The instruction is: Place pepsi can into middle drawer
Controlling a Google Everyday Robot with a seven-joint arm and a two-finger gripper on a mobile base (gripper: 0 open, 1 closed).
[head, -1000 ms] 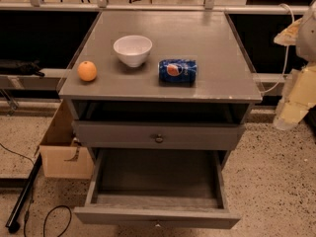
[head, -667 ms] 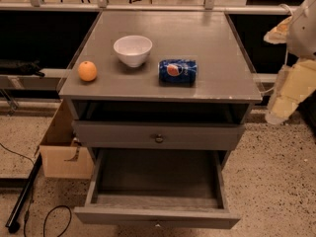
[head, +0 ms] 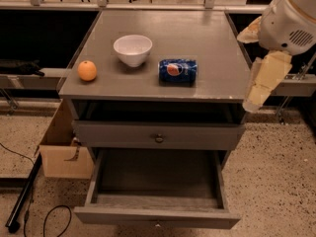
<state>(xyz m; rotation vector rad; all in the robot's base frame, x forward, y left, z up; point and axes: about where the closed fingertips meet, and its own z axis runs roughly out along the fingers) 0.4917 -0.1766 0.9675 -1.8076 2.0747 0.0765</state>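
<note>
While the gripper (head: 260, 85) hangs off the right side of the cabinet (head: 163, 21), just past its front right corner, it's open. Two pale fingers show, spread wide apart, pointing down-left under the white arm housing (head: 291, 19).

It's not touching the cabinet top and sits well apart from the can (head: 177, 70).

The can lies on its side on the top, right of centre and near the front edge, logo toward the camera.

Bowl (head: 132, 49): upright, just behind and left of the can, not touching.

Orange (head: 87, 70): further left, near the front left corner.

Upper drawer (head: 159, 135): dark knob, shut.

Middle drawer (head: 158, 174): pulled out toward the camera, dark floor in view.

On the floor to the left, a cardboard box (head: 61, 154) sits against the cabinet side, with a black pole (head: 22, 199) and a cable (head: 54, 216) near it.
</note>
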